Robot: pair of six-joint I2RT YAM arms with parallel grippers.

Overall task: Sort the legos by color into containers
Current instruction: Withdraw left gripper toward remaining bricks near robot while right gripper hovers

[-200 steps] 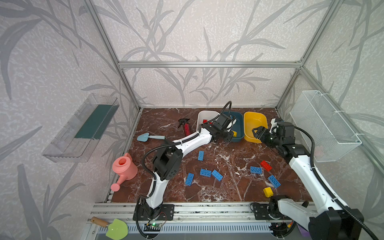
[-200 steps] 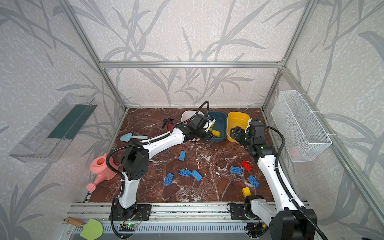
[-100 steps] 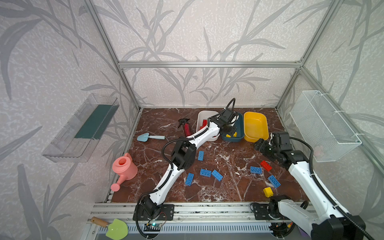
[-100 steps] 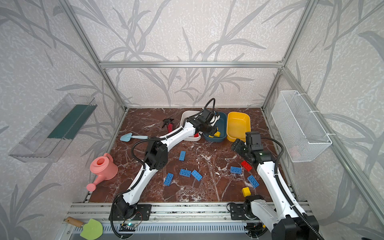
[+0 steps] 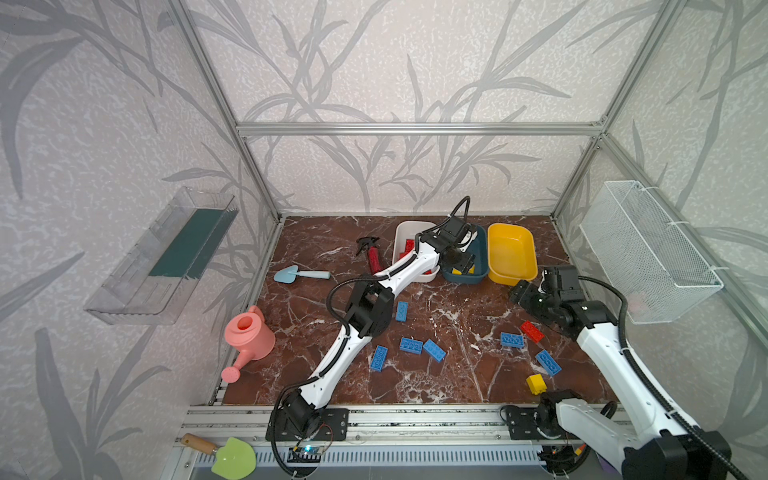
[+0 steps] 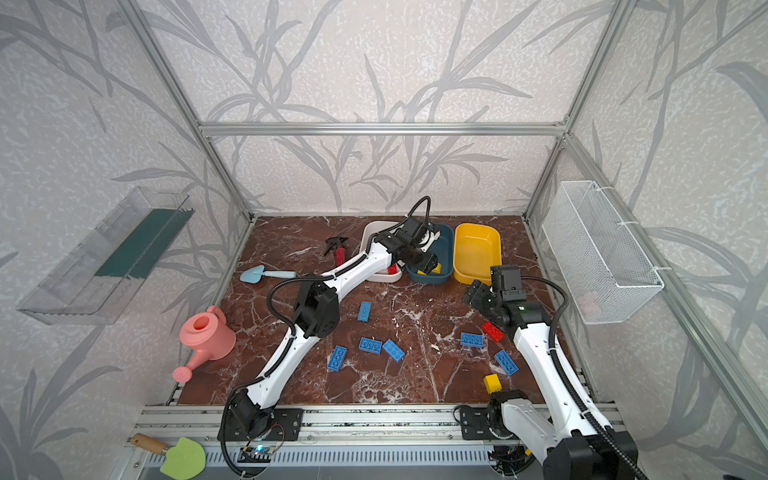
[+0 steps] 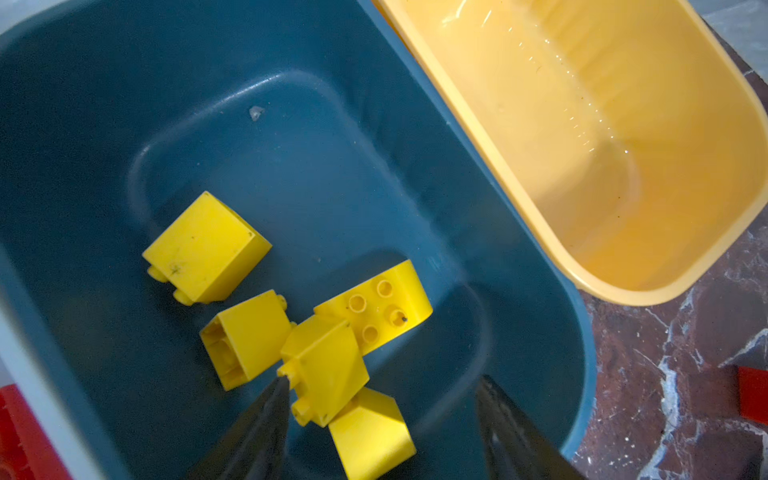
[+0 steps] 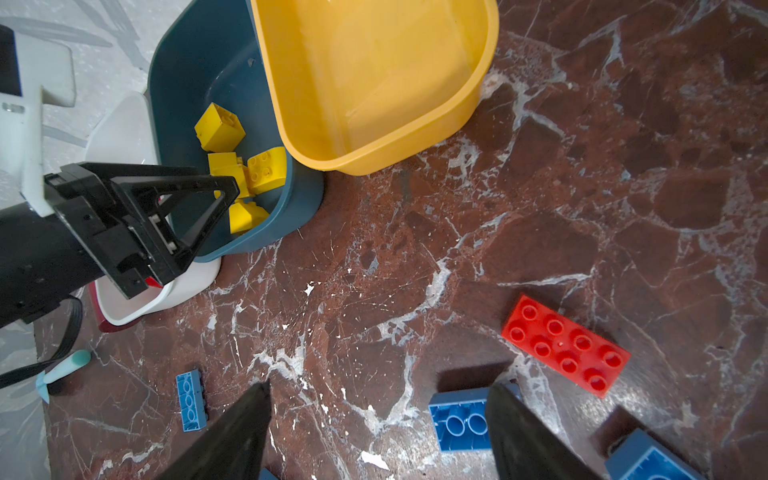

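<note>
The left gripper [image 7: 382, 380] hangs over the front end of the teal tub [image 7: 291, 145], its jaws standing well apart and clamping nothing. Five yellow bricks [image 7: 208, 249] lie clustered on the tub's bottom below it. One of them, a tilted brick [image 7: 326, 365], sits right at the tip of one finger [image 7: 266, 424] and on top of its neighbours, though the wrist view is too close to tell whether it touches that finger. In both top views the three tubs stand in a row at the back of the marble floor [image 5: 457, 316]: the white tub [image 5: 404, 232] on the left with red bricks [image 5: 409, 251] in it, the teal one in the middle and the yellow tub [image 5: 511, 249] on the right, each just beside the next. The right gripper [image 8: 378, 399] hovers above bare floor in front of the yellow tub, jaws wide and holding nothing. A blue brick [image 8: 457, 419] lies partly behind one of its fingers [image 8: 523, 436], and a flat red brick [image 8: 565, 345] lies near it. Loose on the floor in a top view are six blue bricks, four [image 5: 410, 345] near the left arm's elbow and two [image 5: 512, 339] on the right, plus a single yellow brick [image 5: 536, 383] close to the right arm's base.
</note>
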